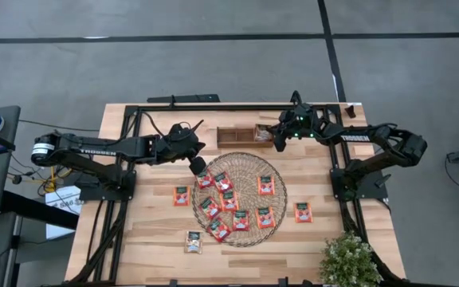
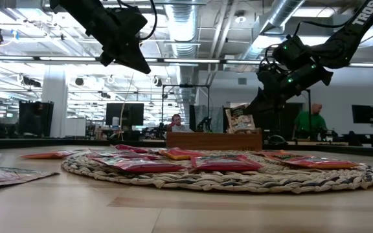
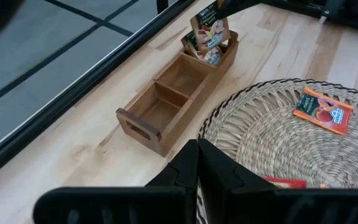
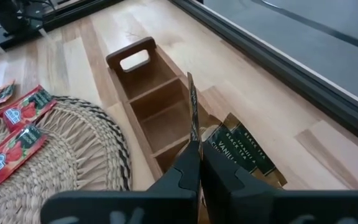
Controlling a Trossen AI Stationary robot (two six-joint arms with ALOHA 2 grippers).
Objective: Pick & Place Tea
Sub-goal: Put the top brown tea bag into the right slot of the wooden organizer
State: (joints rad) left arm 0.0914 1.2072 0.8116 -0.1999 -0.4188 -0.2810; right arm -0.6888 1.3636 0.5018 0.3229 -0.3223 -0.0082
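A brown wooden three-compartment tray [image 1: 237,135] stands behind the round woven mat [image 1: 241,227]. Several red-orange tea sachets [image 1: 228,199] lie flat on the mat. One red sachet [image 1: 182,195] lies left of the mat, one [image 1: 303,211] lies right of it, and a pale one [image 1: 193,241] lies near the front. My right gripper [image 4: 196,149] is over the tray's right compartment, shut on a pale tea sachet [image 3: 209,25]. More pale sachets [image 4: 244,149] stand in that compartment. My left gripper [image 3: 197,149] hangs shut and empty above the mat's far left rim. My right gripper pinches the pale sachet between its two fingers; the right wrist view shows the sachet edge-on [image 4: 192,112], rising past the fingertips. The fingers slant down from the table's right side. The sachet stands upright with its lower end [image 2: 238,126] down inside the tray's right compartment.
The tray's left and middle compartments [image 3: 166,93] hold nothing. A potted plant [image 1: 347,261] stands at the table's near right corner. A black frame [image 1: 134,112] runs along the table's edges. People show in the room beyond the table.
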